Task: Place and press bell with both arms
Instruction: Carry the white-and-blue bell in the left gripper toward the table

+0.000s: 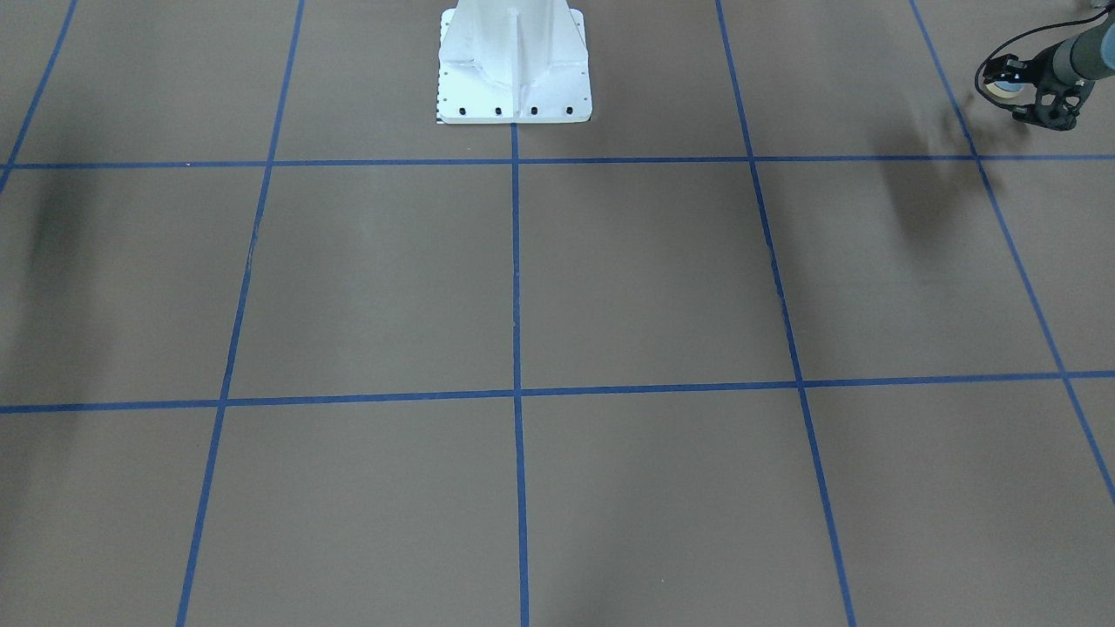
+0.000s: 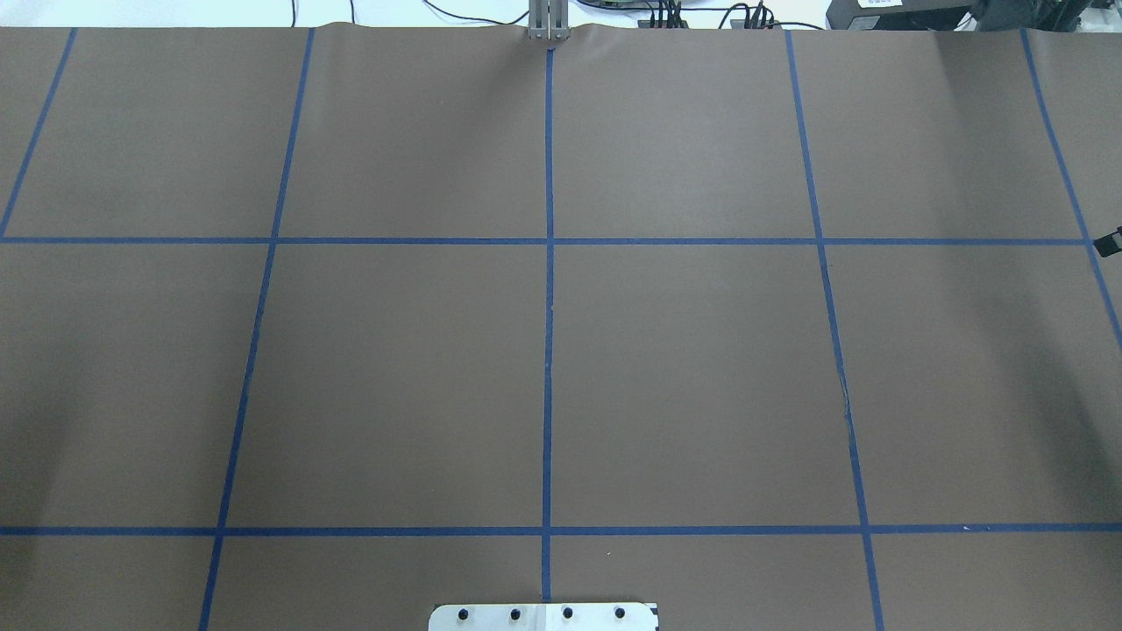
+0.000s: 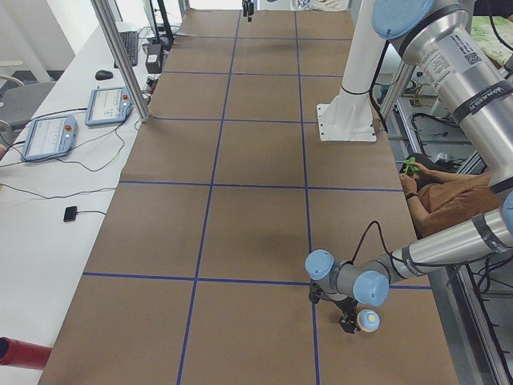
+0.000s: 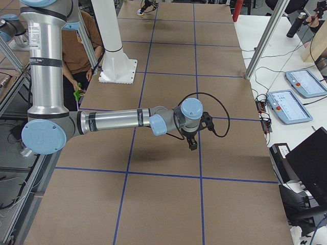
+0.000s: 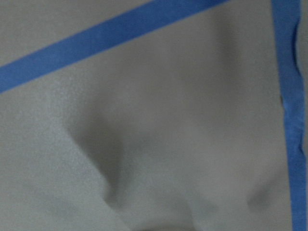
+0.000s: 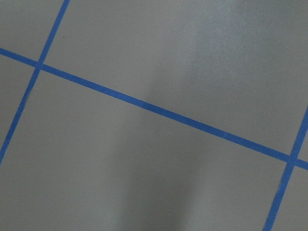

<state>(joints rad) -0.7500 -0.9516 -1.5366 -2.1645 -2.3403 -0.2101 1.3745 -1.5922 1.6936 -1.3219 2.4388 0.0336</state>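
Note:
The bell (image 1: 1010, 85), light blue and cream, sits at the table's far left end, and also shows in the exterior left view (image 3: 369, 321). My left gripper (image 1: 1056, 115) is low over the table right beside it (image 3: 348, 324). Its fingers are open and do not hold the bell. The left wrist view shows only blurred brown table and blue tape from close up. My right gripper (image 4: 192, 144) hangs above the table near its right end. Only a black tip of it shows at the overhead view's right edge (image 2: 1110, 241), and it is open.
The white bolted pedestal (image 1: 514, 78) stands at the robot-side edge of the brown, blue-taped table (image 2: 684, 377). A seated person (image 3: 437, 196) is beside the table behind the left arm. Tablets (image 3: 50, 136) and a red cylinder (image 3: 20, 353) lie on the white side bench.

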